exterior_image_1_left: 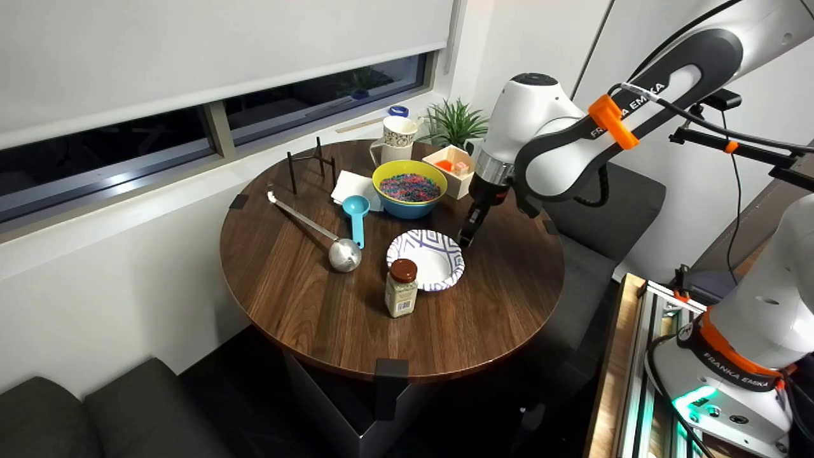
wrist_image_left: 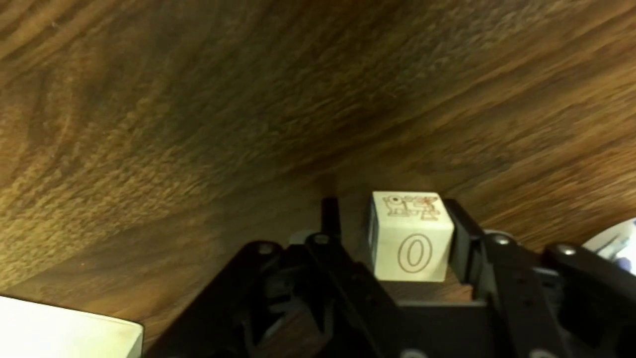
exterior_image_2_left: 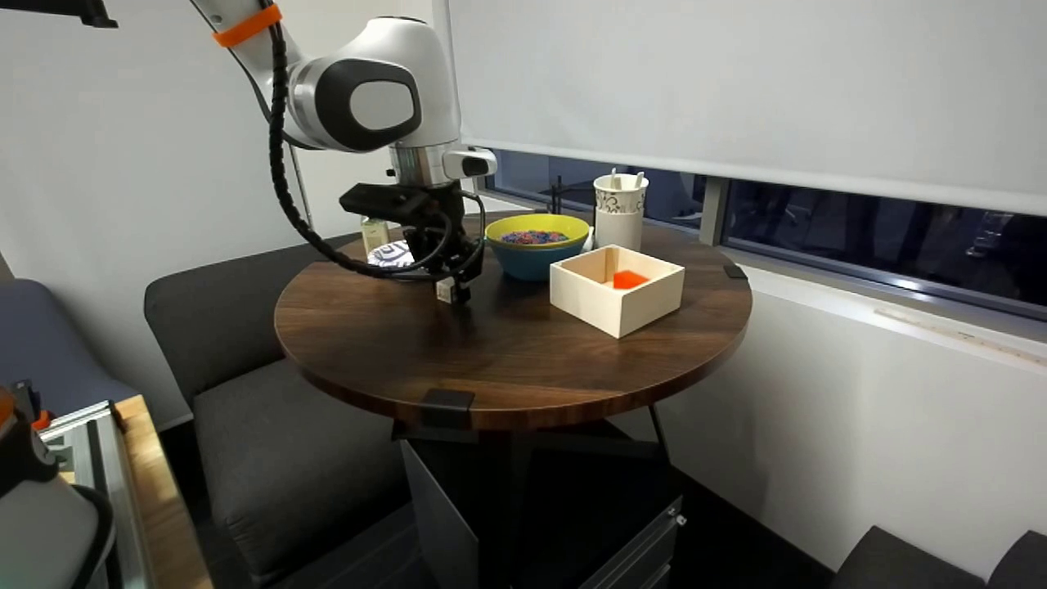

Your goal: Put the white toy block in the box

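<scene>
I have the gripper point(wrist_image_left: 393, 226) parted around the printed white toy block point(wrist_image_left: 411, 243), just beside or touching one finger point(wrist_image_left: 462, 239); I'd ease toward that side to centre it, close squarely, and lift high enough to clear the wooden box point(exterior_image_2_left: 585, 296)

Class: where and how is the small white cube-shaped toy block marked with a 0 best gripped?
Probably across the two opposite flat sides flanking its 0, coming from above. The small white cube-shaped toy block has squared faces for both fingers, and the open black two-finger gripper points downward, one finger to either side of it.
</scene>
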You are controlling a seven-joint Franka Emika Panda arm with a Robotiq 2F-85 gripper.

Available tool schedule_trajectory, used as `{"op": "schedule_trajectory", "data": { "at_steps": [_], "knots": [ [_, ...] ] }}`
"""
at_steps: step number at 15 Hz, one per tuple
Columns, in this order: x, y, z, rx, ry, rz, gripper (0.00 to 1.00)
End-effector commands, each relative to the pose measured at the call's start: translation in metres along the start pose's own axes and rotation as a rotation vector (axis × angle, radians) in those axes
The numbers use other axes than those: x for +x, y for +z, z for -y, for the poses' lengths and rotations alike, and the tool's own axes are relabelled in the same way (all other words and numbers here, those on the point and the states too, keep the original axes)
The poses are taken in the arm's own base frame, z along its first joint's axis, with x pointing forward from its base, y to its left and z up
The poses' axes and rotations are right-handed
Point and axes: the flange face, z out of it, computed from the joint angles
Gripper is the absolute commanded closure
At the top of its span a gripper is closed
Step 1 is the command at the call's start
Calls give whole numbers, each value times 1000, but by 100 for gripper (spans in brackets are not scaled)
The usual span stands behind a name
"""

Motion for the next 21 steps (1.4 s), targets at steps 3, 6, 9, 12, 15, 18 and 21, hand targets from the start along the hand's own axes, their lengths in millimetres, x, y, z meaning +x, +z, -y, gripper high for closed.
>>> {"op": "schedule_trajectory", "data": {
  "at_steps": [3, 6, 9, 12, 15, 18, 21],
  "knots": [
    [7, -24, -31, -61, 88, -36, 91],
    [17, -66, -57, -73, 155, -137, 90],
    [29, -108, -88, -95, 215, -244, 90],
    [41, -129, -121, -105, 276, -296, 91],
    [50, -125, -144, -106, 324, -288, 91],
    [56, -106, -156, -114, 350, -259, 91],
    [63, -80, -167, -121, 378, -216, 91]
  ]
}}
